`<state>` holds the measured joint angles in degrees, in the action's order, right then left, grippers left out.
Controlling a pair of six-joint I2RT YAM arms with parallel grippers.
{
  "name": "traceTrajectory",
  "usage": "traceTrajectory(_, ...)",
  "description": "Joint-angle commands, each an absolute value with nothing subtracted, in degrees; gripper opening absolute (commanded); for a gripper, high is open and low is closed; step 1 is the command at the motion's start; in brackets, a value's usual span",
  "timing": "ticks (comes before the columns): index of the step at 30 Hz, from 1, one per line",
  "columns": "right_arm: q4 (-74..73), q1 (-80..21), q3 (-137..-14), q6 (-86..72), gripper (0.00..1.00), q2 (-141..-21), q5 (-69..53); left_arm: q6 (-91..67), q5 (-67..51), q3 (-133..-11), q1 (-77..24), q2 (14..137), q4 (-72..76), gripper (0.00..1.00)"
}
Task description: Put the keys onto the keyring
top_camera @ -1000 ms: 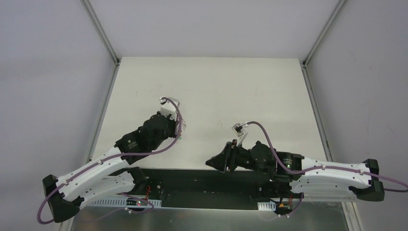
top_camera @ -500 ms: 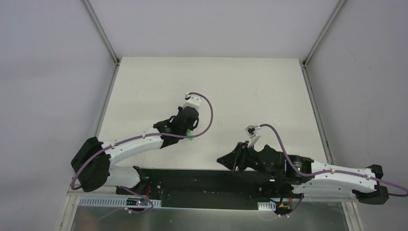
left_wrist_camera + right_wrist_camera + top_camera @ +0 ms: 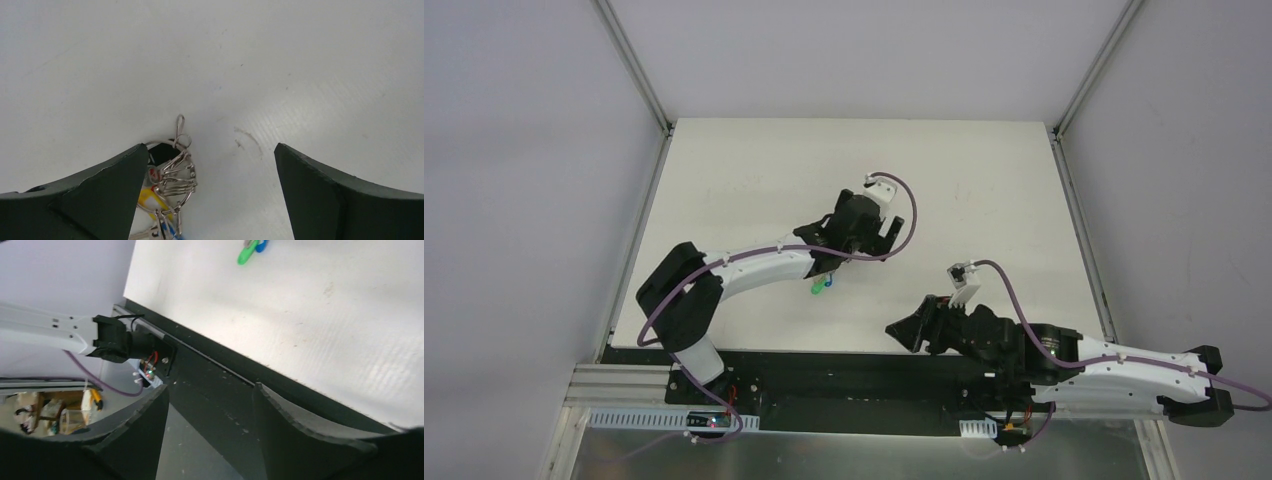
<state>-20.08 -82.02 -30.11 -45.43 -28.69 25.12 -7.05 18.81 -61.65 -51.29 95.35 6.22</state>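
While the left fingers (image 3: 90, 200) and right fingers (image 3: 310, 435) gape, the keyring (image 3: 172, 170) lies on a white table (image 3: 300, 60).

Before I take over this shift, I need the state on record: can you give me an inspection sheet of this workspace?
Surface: white table, faint scuffs only.
Job's things: keyring lies flat on the table with its clips. The green key lies on the table; I cannot tell whether it is hooked on. Black key not made out.
Clutter: yellow key and blue key beside the ring.
Grippers: left gripper open, empty, above the keyring. Right gripper open, empty, over the black rail at the near edge.
Cables: purple cables looped at both wrists, clear of the keys.
Surroundings: grey walls, metal frame posts.
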Motion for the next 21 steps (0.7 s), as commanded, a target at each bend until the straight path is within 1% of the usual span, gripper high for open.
traceTrajectory(1,-25.6,-82.4,-33.2,-47.7,0.70,-28.3,32.6,-4.9,13.3,-67.8,-52.1,92.8,7.8,0.99)
traceTrajectory(5,-31.4,-82.4,-36.1,-50.1,0.86,-30.6,38.4,-2.7,13.4,-71.4,-52.3,88.3,1.7,0.99)
traceTrajectory(7,-34.9,-82.4,-38.3,-51.5,0.97,-33.1,41.9,-2.7,14.1,-72.0,-52.3,85.2,-2.0,0.99)
traceTrajectory(8,-36.8,-82.4,-39.4,-51.8,0.99,-34.3,43.2,-2.6,14.3,-71.5,-52.3,83.5,-3.2,0.99)
traceTrajectory(13,-41.9,-82.3,-44.6,-51.6,0.99,-40.5,50.0,-3.1,18.1,-67.9,-52.2,74.1,-9.7,0.99)
traceTrajectory(18,-40.2,-82.4,-48.5,-42.8,0.99,-44.5,51.2,-3.1,19.7,-64.2,-52.2,64.6,-16.7,0.99)
traceTrajectory(21,-42.3,-82.4,-52.2,-42.3,0.99,-47.2,53.2,-6.4,22.1,-62.5,-52.2,58.8,-20.9,0.99)
